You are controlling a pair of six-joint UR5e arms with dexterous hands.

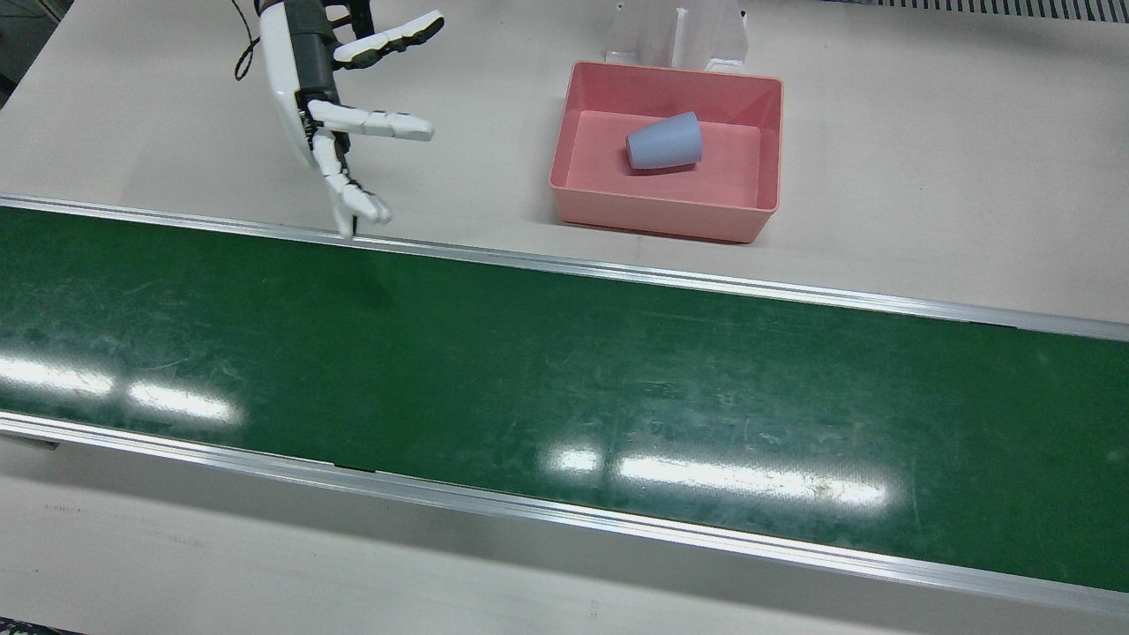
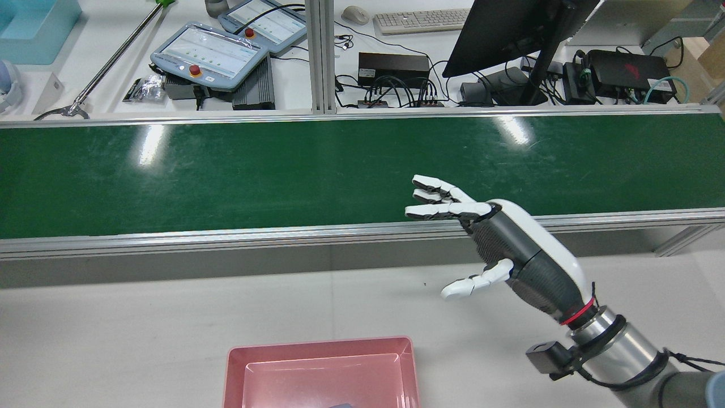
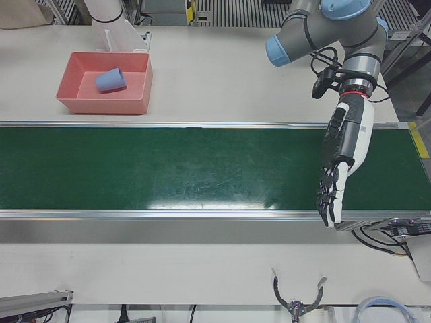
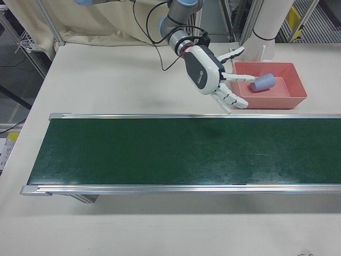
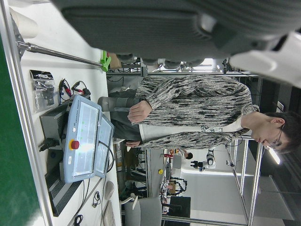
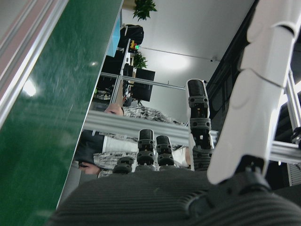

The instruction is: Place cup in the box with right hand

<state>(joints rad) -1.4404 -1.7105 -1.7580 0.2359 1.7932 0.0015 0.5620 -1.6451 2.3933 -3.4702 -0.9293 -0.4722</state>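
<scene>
Cup [image 1: 664, 141]: one blue-grey tapered cup lies on its side on the floor of the single pink box [image 1: 767, 190], toward the box's back wall. Seen from the front, its long axis runs nearly across the view, tilted slightly; which end is the mouth cannot be told. No writing shows on the cup or the box. The box sits on the pale bench [image 1: 926, 176] just beyond the green conveyor belt [image 1: 564, 379], near a white pedestal [image 1: 679, 35]. The right hand [image 1: 340, 115] hangs above the bench at the belt's far rail, well apart from the box, fingers [image 1: 388, 123] spread and holding nothing. The left hand [image 3: 340, 161] hangs over the far end of the belt, fingers extended nearly level and empty. Two teach pendants [image 2: 209, 56], each with a red button, lie on the desk behind.
</scene>
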